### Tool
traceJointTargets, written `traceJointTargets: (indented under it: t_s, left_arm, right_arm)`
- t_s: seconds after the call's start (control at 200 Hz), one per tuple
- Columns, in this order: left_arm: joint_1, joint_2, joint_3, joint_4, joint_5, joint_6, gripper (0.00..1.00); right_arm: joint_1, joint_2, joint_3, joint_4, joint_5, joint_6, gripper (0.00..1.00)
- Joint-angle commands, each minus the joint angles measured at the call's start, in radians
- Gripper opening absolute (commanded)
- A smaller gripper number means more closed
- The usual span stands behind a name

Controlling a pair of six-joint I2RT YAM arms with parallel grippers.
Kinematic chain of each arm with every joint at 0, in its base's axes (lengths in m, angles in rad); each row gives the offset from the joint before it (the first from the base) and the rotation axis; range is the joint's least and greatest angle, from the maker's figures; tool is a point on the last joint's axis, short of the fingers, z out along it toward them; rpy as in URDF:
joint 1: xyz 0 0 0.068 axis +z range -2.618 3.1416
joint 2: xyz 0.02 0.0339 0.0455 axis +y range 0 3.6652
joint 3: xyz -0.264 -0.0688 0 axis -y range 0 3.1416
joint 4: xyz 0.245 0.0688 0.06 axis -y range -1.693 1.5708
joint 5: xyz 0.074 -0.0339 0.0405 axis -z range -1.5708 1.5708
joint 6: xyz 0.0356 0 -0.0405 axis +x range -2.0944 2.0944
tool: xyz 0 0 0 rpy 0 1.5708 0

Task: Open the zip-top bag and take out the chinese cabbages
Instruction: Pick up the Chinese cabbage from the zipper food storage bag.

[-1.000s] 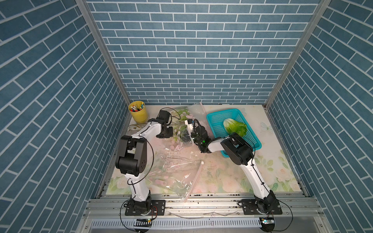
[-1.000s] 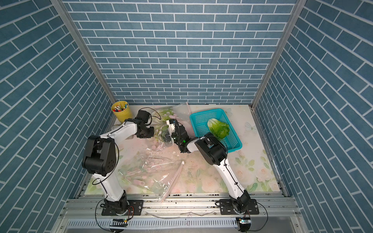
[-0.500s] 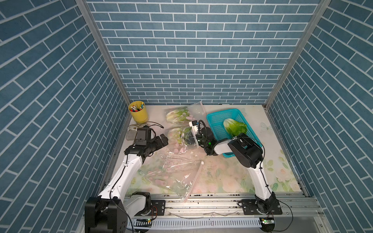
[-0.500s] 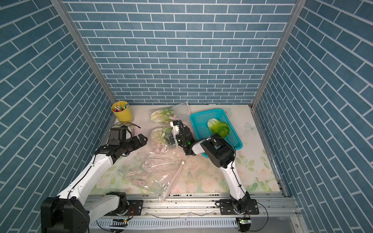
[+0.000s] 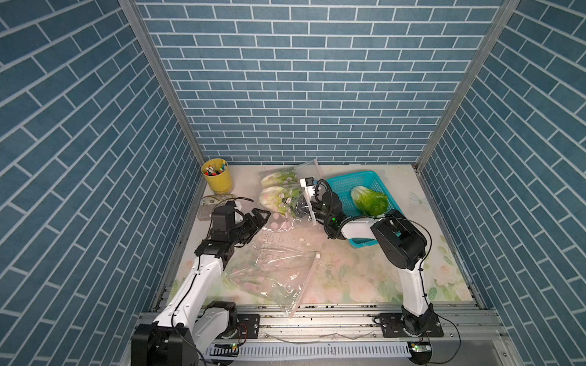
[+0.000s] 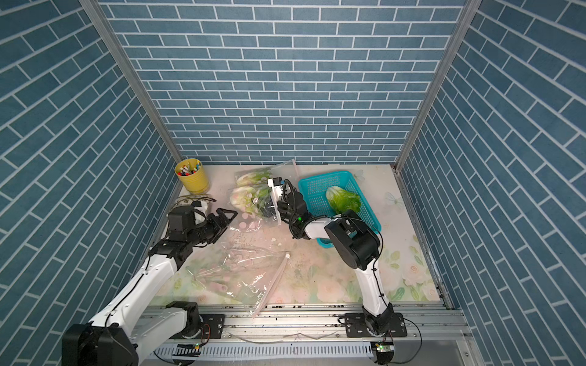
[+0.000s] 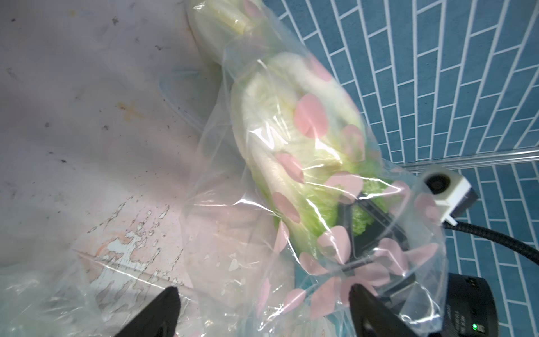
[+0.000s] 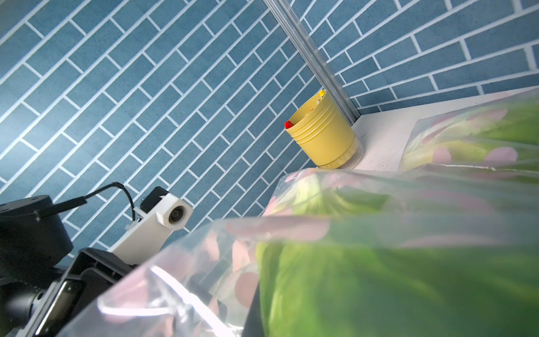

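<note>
Left arm: raised, elbow drawn back. The left gripper (image 5: pixel 264 216) has its fingers spread, empty, just short of the zip-top bag (image 5: pixel 283 222).
Right arm: folded. The right gripper (image 5: pixel 300 207) is pinched on bag plastic, its tips veiled.
Chinese cabbages (image 5: pixel 273 197): two bagged beside the right fingers, a third in the basket (image 5: pixel 346 181).

The left arm (image 5: pixel 198 279) and right arm (image 5: pixel 412 285) have white links, black round joints and thin black cables; the right one shows a green light (image 5: pixel 333 218).
</note>
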Motion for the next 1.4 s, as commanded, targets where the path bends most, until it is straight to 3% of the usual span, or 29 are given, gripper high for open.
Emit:
traceJointTargets:
  t_s: [0.0,0.07,0.32,0.425,0.52,0.58,0.6,0.76,0.875,1.065,1.395]
  left_arm:
    - [-0.001,0.012,-0.029,0.052,0.037,-0.025,0.79]
    - [-0.001,0.037,-0.041,0.079,0.046,-0.036,0.72]
    - [-0.006,0.14,-0.043,0.15,0.058,-0.041,0.72]
    - [-0.006,0.172,-0.034,0.177,0.051,-0.04,0.6]
    - [-0.006,0.2,-0.033,0.213,0.051,-0.05,0.39]
    - [-0.006,0.211,-0.031,0.224,0.043,-0.055,0.14]
    - [-0.006,0.212,-0.029,0.22,0.036,-0.053,0.0]
    - [0.011,0.18,0.007,0.107,-0.066,0.007,0.0]
    - [0.08,0.151,0.025,0.035,-0.114,0.052,0.0]
    - [0.198,0.141,0.036,-0.06,-0.173,0.111,0.0]
    - [0.287,0.039,0.036,-0.178,-0.325,0.163,0.0]
  right_arm:
    - [-0.004,-0.017,0.054,0.061,-0.018,0.066,0.0]
    - [-0.004,-0.019,0.063,0.054,-0.027,0.07,0.0]
    - [-0.004,-0.039,0.059,0.019,-0.049,0.071,0.0]
    - [-0.004,-0.047,0.058,0.015,-0.051,0.077,0.0]
    - [-0.004,-0.057,0.062,-0.001,-0.057,0.077,0.0]
    - [-0.005,-0.063,0.066,-0.022,-0.068,0.077,0.0]
    - [-0.004,-0.066,0.068,-0.031,-0.074,0.076,0.0]
    - [-0.004,-0.102,0.087,-0.19,-0.158,0.04,0.0]
    - [-0.005,-0.137,0.098,-0.37,-0.231,-0.038,0.0]
    - [-0.007,-0.228,0.027,-0.529,-0.226,-0.165,0.0]
    - [-0.015,-0.281,-0.036,-0.65,-0.233,-0.255,0.0]
